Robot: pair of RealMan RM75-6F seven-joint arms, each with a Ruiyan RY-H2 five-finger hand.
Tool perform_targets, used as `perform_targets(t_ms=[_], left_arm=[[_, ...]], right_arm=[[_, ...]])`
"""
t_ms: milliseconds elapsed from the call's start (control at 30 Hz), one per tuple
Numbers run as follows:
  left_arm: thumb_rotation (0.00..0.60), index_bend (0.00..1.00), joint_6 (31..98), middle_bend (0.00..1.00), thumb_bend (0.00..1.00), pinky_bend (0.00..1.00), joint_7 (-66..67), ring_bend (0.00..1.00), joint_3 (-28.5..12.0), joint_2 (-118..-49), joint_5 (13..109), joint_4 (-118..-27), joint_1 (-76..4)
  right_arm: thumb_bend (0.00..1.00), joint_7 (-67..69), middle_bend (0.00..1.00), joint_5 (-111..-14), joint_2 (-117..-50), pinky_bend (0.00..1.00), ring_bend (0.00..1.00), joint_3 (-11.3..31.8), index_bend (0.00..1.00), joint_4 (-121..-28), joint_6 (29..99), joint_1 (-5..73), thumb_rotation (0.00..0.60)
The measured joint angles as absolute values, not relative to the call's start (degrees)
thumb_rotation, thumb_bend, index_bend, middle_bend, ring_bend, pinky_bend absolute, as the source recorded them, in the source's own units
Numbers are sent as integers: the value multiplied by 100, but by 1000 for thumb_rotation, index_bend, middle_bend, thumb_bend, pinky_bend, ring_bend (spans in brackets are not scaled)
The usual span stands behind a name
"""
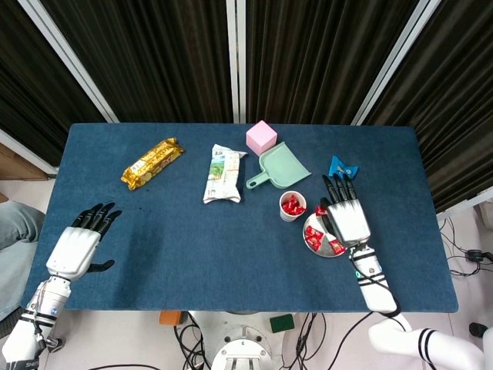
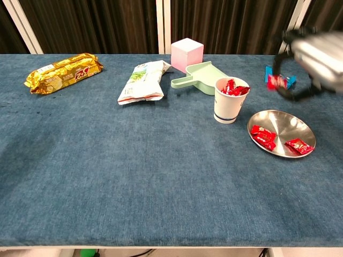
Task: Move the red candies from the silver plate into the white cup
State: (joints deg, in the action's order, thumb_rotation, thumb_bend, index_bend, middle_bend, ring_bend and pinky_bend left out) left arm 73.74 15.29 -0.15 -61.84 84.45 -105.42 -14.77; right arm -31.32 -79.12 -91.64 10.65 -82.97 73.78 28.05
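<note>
Cup (image 2: 229, 100) holds several candies. R hand (image 2: 316, 56) pinches one candy (image 2: 276, 81) above plate (image 2: 281, 133); approx. three left on it. L hand (image 1: 79, 245) idle, fingers apart.

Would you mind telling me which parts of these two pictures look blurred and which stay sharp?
In the chest view the right robot hand and the red candy it pinches are smeared by motion blur, while the white cup and silver plate are sharp; in the head view that hand looks crisp, as does the left robot hand.
</note>
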Motion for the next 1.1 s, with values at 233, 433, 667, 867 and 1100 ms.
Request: perform_targets(t_ms=[233,433,667,867,1100], left_arm=[[600,120,7356,30,34,147,1524,5,-14,-6186,8437,-10537,-1483],[600,119,7394,30,34,147,1460,5,-25,-6163,8433,-10519,-1466],[600,119,7386,30,34,147,1426,5,-27,-6155,8446,-10505,-1471],[600,119,7382,30,33,147,1446,5,-22,-6161,8456,-10515,-1473],[600,119,7376,30,34,147,1473,5,-22,-6171,8447,-10527,-1475]], right_arm=[[431,-3765,58,-7637,-9305,0,0,1410,653,-8539,7124,3239,600],[432,-4275,58,-7156,-9676,0,0,1579,653,-8368,6782,3629,600],[428,-4456,59,-6946,-9909,0,0,1566,647,-8111,6744,3783,600],[413,-4409,60,-6881,-9899,0,0,1499,620,-8062,6775,3789,600],[400,-4366,49,-6839,-9848,0,0,1431,436,-8104,6764,3805,600]])
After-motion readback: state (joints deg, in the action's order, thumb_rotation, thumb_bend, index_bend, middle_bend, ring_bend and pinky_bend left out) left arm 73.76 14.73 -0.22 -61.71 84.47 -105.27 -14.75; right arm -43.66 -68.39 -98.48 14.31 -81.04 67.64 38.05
